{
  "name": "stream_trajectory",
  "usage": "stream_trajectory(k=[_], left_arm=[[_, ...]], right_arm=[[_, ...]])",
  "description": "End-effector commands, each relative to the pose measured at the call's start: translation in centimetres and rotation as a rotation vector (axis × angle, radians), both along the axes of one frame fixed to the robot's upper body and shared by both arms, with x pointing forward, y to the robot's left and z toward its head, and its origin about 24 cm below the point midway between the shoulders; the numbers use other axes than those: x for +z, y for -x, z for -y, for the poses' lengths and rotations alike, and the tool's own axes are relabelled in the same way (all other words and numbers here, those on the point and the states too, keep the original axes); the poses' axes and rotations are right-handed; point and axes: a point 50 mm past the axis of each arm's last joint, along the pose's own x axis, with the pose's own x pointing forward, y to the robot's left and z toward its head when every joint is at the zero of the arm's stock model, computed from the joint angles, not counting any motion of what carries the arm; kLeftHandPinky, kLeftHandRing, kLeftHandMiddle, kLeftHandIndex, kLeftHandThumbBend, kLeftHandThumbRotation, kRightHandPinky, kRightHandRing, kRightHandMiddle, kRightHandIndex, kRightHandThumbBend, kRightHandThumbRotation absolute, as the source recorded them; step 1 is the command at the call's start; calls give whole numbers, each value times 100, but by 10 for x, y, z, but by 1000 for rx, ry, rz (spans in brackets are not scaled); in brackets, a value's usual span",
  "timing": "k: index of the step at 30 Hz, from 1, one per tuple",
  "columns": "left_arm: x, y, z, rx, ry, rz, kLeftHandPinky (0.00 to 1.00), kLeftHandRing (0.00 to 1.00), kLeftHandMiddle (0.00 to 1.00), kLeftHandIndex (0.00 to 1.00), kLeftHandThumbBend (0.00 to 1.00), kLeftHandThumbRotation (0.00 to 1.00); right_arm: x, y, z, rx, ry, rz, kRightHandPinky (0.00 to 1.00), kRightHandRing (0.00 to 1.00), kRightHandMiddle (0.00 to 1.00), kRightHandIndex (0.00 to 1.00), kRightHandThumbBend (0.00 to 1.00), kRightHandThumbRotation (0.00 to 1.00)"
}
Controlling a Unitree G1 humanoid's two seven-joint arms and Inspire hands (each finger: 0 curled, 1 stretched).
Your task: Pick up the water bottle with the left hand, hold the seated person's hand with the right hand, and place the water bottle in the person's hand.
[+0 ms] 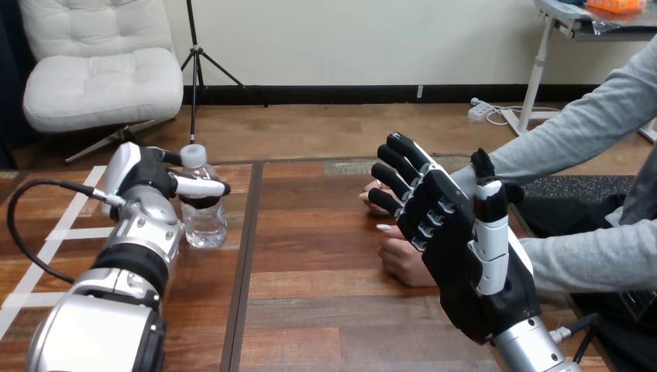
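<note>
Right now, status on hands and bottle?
Left robot hand curled round clear plastic water bottle, upright on wooden table. Right robot hand open over person's hands, not holding.

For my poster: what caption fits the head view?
Robot's left hand curls round the water bottle; its open right hand hovers near the person's hands.

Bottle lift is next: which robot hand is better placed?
Left. The left robot hand has its fingers curled round the water bottle near its neck. The right robot hand is open, across the table, in front of the person's hands.
</note>
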Motion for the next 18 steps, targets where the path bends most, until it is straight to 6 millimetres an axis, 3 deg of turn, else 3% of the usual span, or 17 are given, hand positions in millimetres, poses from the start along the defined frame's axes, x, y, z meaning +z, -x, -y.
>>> stream_trajectory(k=[1,3,10,18], left_arm=[[12,-7,9,-29,-51,73,44,57,64,73,84,0],[12,-7,9,-25,-55,78,41,54,62,74,83,0],[13,-7,10,-20,-57,89,23,31,40,69,77,0],[11,-6,9,-22,-62,84,21,27,36,71,73,0]], right_arm=[[19,-3,-3,-8,-27,100,93,96,96,94,87,100],[19,-3,-3,-11,-28,99,93,96,96,94,87,100],[19,-2,-3,-17,-30,97,92,95,95,93,88,100],[19,-2,-3,-14,-30,96,92,96,95,94,88,100]])
